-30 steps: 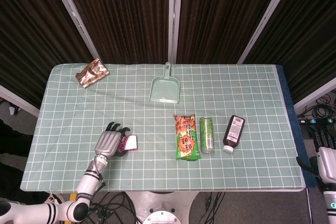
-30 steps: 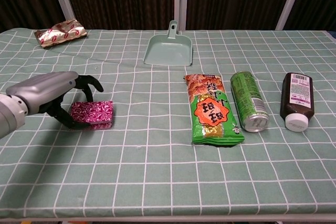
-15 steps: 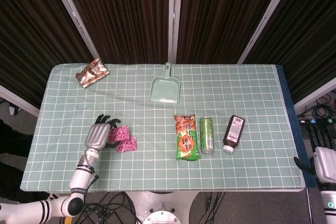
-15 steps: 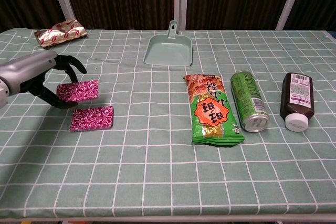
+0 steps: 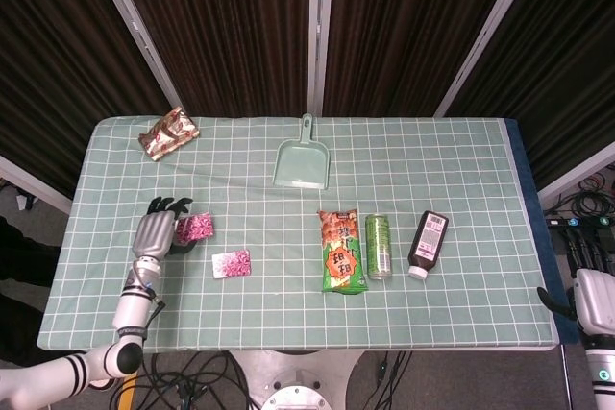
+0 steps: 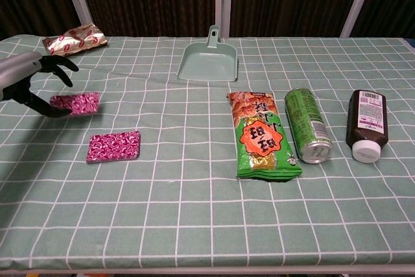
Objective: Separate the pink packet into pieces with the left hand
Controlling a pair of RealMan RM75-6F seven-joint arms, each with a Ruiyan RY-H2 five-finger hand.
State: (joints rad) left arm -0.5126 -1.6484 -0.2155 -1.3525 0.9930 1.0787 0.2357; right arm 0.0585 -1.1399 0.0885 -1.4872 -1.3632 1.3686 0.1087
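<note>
One pink piece [image 6: 76, 103] is pinched by the left hand [image 5: 154, 234], above the table [image 5: 432, 170]. The other piece [image 6: 114, 146] lies flat. It could be dropped; the grip seems loose.

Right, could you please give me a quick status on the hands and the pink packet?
Left hand holds one pink piece off the table. Other pink piece lies flat, apart. Right hand idle at table edge. Nothing in the way.

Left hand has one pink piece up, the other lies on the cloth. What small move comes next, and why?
Probably lower the left hand and set its pink piece on the table, apart from the other piece. The two are already separated, so only releasing remains.
</note>
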